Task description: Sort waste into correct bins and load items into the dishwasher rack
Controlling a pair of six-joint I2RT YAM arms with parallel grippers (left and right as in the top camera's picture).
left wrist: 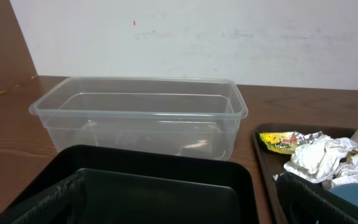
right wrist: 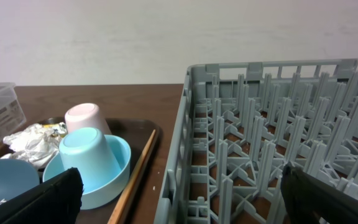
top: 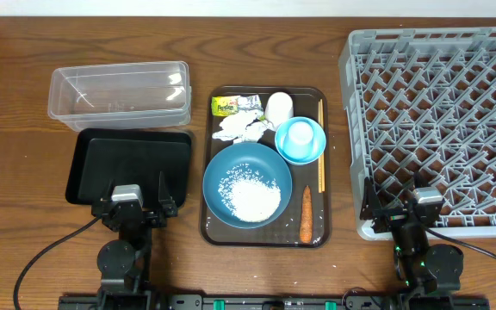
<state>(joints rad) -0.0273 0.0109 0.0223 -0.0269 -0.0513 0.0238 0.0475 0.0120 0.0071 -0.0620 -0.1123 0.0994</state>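
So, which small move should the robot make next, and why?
Probably the right gripper should reach left toward the pale-blue cup. The cup stands upside down in the small light-blue bowl, close to the dishwasher rack, and this gripper is open and holds nothing.

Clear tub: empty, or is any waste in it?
Empty. The clear tub shows only bare floor and walls from overhead and left wrist; nothing lies inside.

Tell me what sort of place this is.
Probably a lab mock-up of a dish-return station rather than a real kitchen. A grey dishwasher rack, a brown serving tray of used dishes and scraps, a clear tub and a black tray sit on a wooden table against a bare white wall.
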